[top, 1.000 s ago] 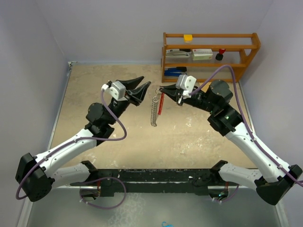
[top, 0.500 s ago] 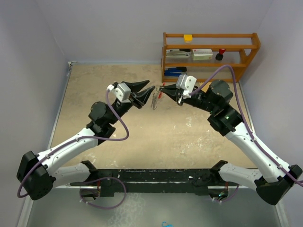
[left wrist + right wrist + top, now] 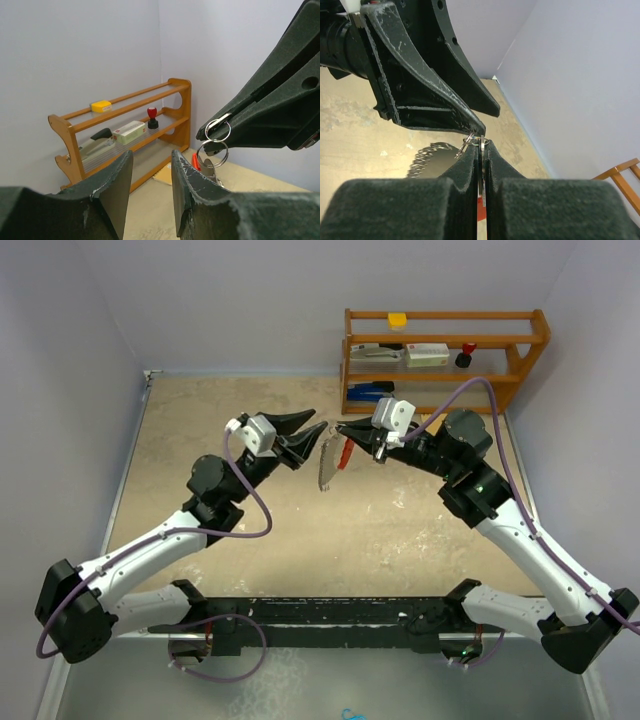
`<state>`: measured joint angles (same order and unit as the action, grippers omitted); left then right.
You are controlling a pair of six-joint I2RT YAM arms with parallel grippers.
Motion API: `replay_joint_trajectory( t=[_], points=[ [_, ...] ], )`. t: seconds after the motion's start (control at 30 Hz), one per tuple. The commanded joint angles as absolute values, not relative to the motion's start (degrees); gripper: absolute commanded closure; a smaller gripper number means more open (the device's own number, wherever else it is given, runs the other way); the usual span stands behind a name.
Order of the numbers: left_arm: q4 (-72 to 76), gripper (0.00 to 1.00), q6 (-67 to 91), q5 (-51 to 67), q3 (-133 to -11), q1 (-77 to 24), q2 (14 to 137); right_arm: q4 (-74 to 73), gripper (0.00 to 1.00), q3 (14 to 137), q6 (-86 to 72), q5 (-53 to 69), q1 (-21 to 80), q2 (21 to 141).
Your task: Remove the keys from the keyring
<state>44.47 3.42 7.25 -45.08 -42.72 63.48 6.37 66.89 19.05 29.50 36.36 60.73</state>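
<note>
The right pincer [image 3: 341, 429] is clamped shut on the top end of the keyring [image 3: 326, 466], which hangs below its tips, clear of the desk [image 3: 250, 530]. The left pincer [image 3: 318, 421] stands open, its tips just beside the right pincer's.

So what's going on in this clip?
The right gripper is shut on the top of the keyring, holding it so the red strip and silvery arc dangle above the table. The left gripper has its jaws open close beside the small rings and grips nothing. No key looks pulled free yet.
</note>
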Motion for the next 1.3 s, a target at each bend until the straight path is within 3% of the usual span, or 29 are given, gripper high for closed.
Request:
replay_joint_trajectory(
  t=[0.0, 0.13, 0.27, 0.4, 0.57, 1.27],
  points=[
    [45.8, 0.66, 2.9, 4.2, -44.2, -42.5, 60.3, 10.8, 1.0, 67.8, 18.8, 29.0, 36.3, 59.5],
    [41.9, 0.69, 1.7, 1.9, -45.2, -42.5, 57.9, 11.1, 1.0, 67.7, 18.9, 28.6, 36.3, 59.6],
    [34.8, 0.68, 0.2, 8.4, -48.8, -42.5, 56.5, 11.6, 1.0, 68.1, 18.4, 28.1, 36.3, 60.5],
    [31.2, 0.58, 0.7, 16.3, -50.7, -42.6, 56.3, 11.8, 1.0, 69.0, 17.6, 27.9, 36.3, 61.9],
    [33.4, 0.52, 1.4, 22.6, -49.1, -42.6, 55.3, 12.3, 1.0, 70.3, 15.9, 27.5, 36.3, 63.5],
    [41.8, 0.53, 4.3, 20.7, -45.3, -43.5, 59.7, 13.6, 1.0, 72.5, 14.1, 27.0, 36.4, 66.0]
  ],
)
